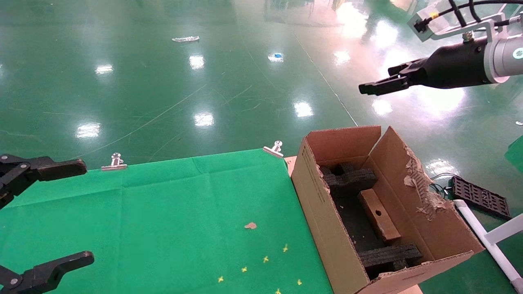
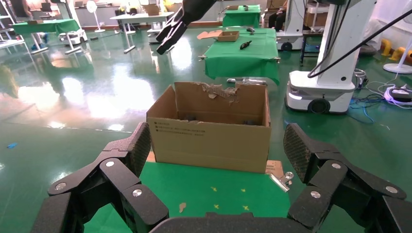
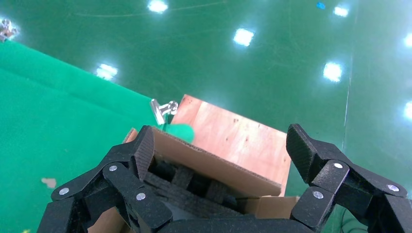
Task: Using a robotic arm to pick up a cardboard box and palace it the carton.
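- Nearest, at the head view's left edge: bare black left gripper (image 1: 43,212), fingers (image 2: 124,160) spread wide and empty, parked over the green cloth-covered table (image 1: 163,212).
- On the cloth: small tan scrap (image 1: 250,225), scattered yellow marks (image 1: 265,259); silver binder clips (image 1: 115,162) along the far edge.
- On the table's right end: large tan corrugated carton (image 1: 327,220), flaps up, the right flap torn and ragged (image 1: 421,183), black foam inserts (image 1: 390,255) at both ends inside.
- Slim reddish-brown rectangular cardboard box (image 1: 379,214) already inside the carton, lying between the foam inserts, small round hole on its upper face. Placement looks done.
- Handling, judged: light, stiff along its length, thin walls likely to dent under a hard squeeze; worn surface gives fair grip. Best taken across the narrow width near mid-length, clear of the foam.
- Farther and higher: white glossy robotic arm with black right gripper (image 1: 382,83), well above the carton's far end over the green floor (image 1: 204,81); fingers (image 3: 126,160) wide open, holding nothing.
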Tool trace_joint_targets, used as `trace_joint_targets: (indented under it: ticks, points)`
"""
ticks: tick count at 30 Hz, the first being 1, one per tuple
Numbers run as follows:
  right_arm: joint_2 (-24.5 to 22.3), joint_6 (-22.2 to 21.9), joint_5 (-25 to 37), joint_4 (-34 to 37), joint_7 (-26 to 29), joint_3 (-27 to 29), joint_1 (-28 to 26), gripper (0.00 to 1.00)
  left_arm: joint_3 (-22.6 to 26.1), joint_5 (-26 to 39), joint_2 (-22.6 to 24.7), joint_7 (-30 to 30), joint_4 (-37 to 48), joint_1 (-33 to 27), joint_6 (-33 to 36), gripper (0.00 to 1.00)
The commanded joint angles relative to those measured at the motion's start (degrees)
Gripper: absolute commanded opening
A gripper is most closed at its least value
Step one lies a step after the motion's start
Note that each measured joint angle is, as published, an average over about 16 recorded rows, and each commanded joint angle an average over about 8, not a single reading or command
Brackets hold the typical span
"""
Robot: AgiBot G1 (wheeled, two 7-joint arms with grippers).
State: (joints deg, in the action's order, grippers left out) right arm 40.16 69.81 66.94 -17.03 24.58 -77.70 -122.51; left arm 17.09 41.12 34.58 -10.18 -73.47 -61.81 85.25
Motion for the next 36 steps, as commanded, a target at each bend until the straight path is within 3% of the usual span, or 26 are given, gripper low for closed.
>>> trace_joint_targets:
  ticks: [1, 36]
  points:
    - [-0.76, 0.14, -0.92, -1.09, -0.78, 0.72, 0.23, 1.00, 0.00, -0.01, 0.00, 0.00, 0.01, 0.00, -0.01, 1.00]
    - [-3.36, 9.47, -15.24, -33.97, -8.51, 36.86, 36.23, 1.00, 0.11, -0.07, -0.03, 0.06, 0.05, -0.04, -0.02, 1.00]
